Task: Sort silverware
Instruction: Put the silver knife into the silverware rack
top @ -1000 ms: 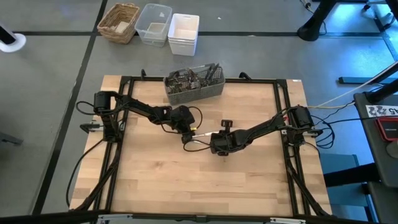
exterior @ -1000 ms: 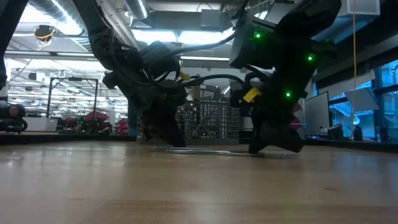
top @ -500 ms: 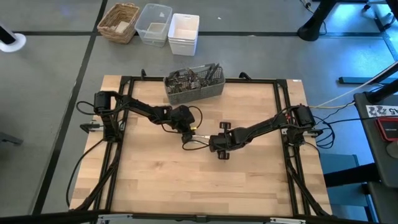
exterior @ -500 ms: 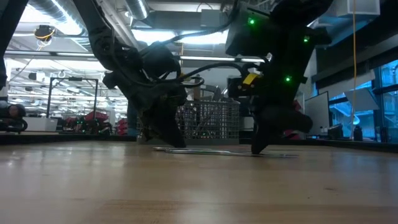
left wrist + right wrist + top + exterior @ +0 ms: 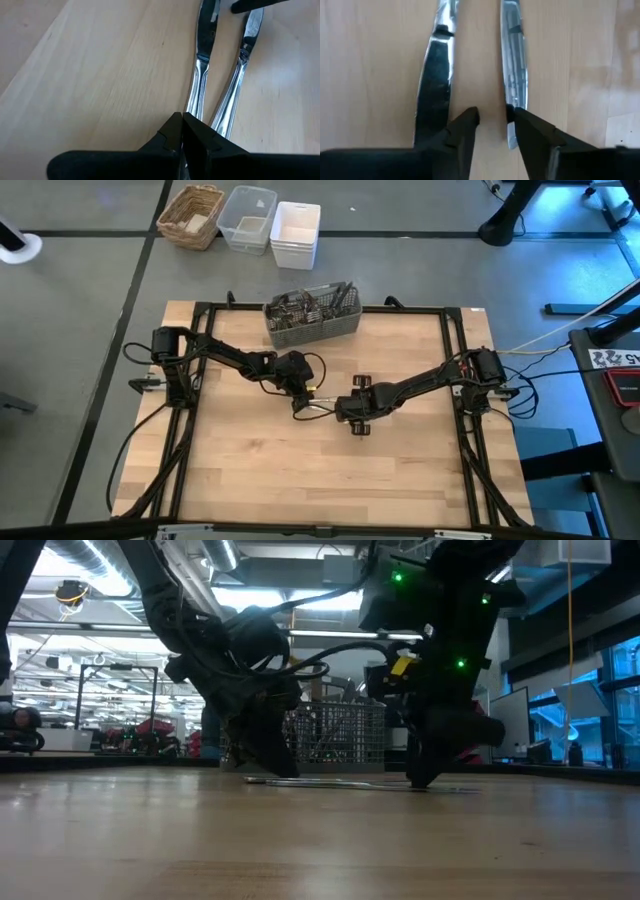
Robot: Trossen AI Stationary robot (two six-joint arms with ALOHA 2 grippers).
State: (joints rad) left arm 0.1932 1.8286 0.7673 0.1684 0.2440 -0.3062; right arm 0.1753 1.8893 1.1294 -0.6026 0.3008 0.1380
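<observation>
Two shiny table knives (image 5: 202, 75) (image 5: 240, 75) of the silverware lie side by side, flat on the wooden table (image 5: 250, 470), between my two grippers. My left gripper (image 5: 182, 131) is shut and stands at their handle ends (image 5: 303, 405). My right gripper (image 5: 492, 120) is open over their blade ends (image 5: 340, 412), with one finger above each blade and bare wood in the gap. In the low view the knives (image 5: 340, 783) show as a thin line on the table. My left gripper slants down from the table's left, its shut fingertips over one knife's handle (image 5: 194, 106) near its free end; the fingers hide whether they touch. My right gripper points steeply down, one finger (image 5: 520, 120) over one blade's tip (image 5: 512, 102), the other covering the second blade (image 5: 434, 75); I cannot tell whether they touch.
A grey mesh caddy (image 5: 312, 315) with several more pieces of silverware stands at the table's far edge. Beyond the table are a wicker basket (image 5: 192, 215), a clear tub (image 5: 247, 218) and a white tub (image 5: 294, 232). Bare wood lies toward the near edge.
My right gripper has tipped to point more steeply down, and its wrist has risen a little over the blade ends. The two knives have stayed flat on the table.
</observation>
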